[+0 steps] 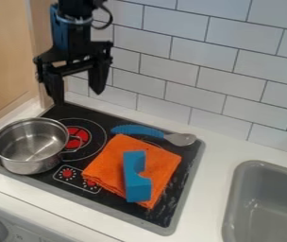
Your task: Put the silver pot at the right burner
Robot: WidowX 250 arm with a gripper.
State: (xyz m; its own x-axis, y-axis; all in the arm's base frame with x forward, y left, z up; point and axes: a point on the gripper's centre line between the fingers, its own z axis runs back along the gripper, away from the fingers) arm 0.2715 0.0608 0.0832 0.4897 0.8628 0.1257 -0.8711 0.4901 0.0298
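The gripper (77, 97) hangs open at the upper left, above the back left part of the stove, with nothing between its fingers. Below it and to the left, the silver pot (31, 146) stands upright on the left side of the black stovetop (117, 113), empty, overlapping the edge of the red-centred left burner (80, 135). Gripper and pot are apart. An orange cloth (102, 163) lies over most of the right burner, and a blue block with a curved notch (135, 182) rests on the cloth.
Behind the cloth, a spoon with a blue handle (136, 130) lies across the stove's back right, its metal end (181, 139) near the edge. A grey sink (265, 198) is at the right. The tiled wall (171, 56) rises behind the counter.
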